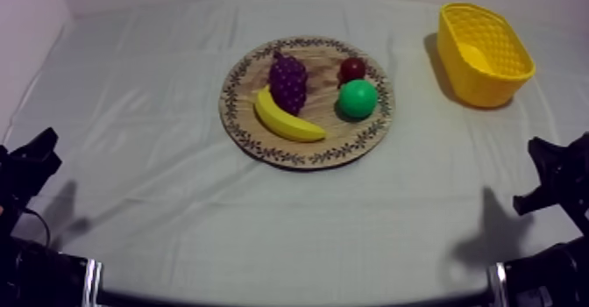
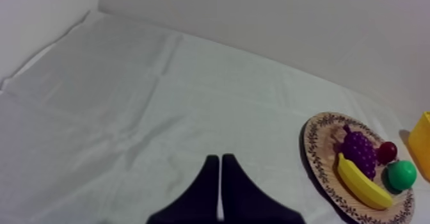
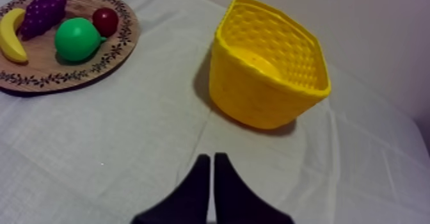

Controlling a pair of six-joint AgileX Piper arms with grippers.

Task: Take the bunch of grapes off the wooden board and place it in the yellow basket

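A purple bunch of grapes (image 1: 287, 81) lies on the left half of a round, pattern-rimmed wooden board (image 1: 235, 109). A yellow basket (image 1: 478, 87) stands upright, well apart to the board's right.

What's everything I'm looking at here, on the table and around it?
wooden board: one, brown with patterned rim, mid-table
bunch of grapes: one, purple, on the board
banana: one, yellow, on the board beside the grapes
small red fruit: one, red, on the board
green fruit: one, green, on the board beside the red fruit
yellow basket: one, yellow, far right of the table
cloth: one, grey-white, covering the table
left fingers: two, black, closed together over bare cloth
right fingers: two, black, closed together near the basket
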